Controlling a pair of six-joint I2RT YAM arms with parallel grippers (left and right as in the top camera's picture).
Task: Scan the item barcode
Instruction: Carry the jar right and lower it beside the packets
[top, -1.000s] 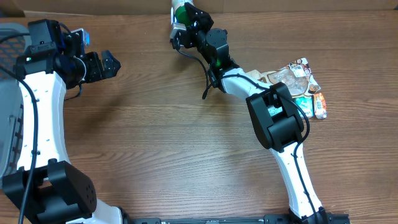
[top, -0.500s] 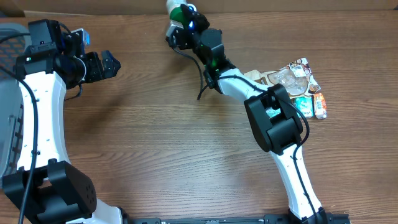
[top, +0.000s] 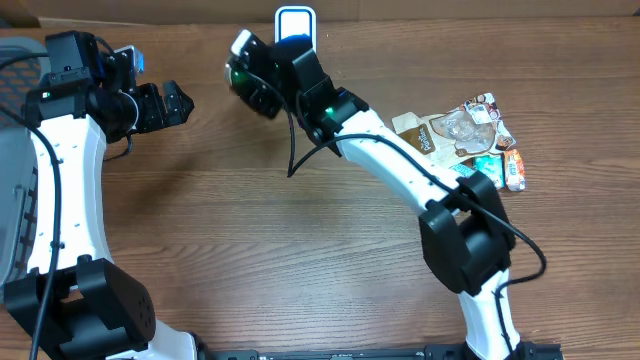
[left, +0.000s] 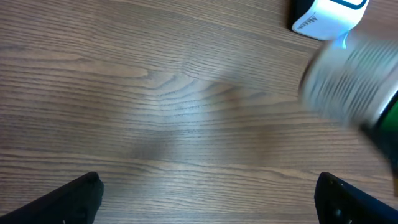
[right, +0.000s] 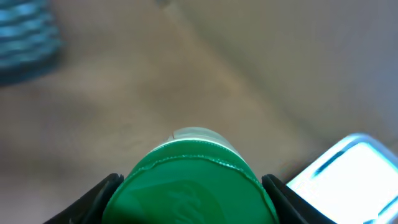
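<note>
Clamped between the right gripper's (right: 194, 202) fingers, already presented to the scanner: green-capped white plastic bottle (right: 194, 171), held near the white-and-blue box scanner (top: 295, 22) at the wooden table's (top: 250, 250) far edge. Left gripper (left: 208, 199) spread wide, empty, well apart. Likely carrying the bottle away from the scanner. Next: set bottle down away from scanner; barcode side not discernible.

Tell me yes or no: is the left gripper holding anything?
No, the left gripper stands wide open over the bare wooden table, with nothing between its fingers.
</note>
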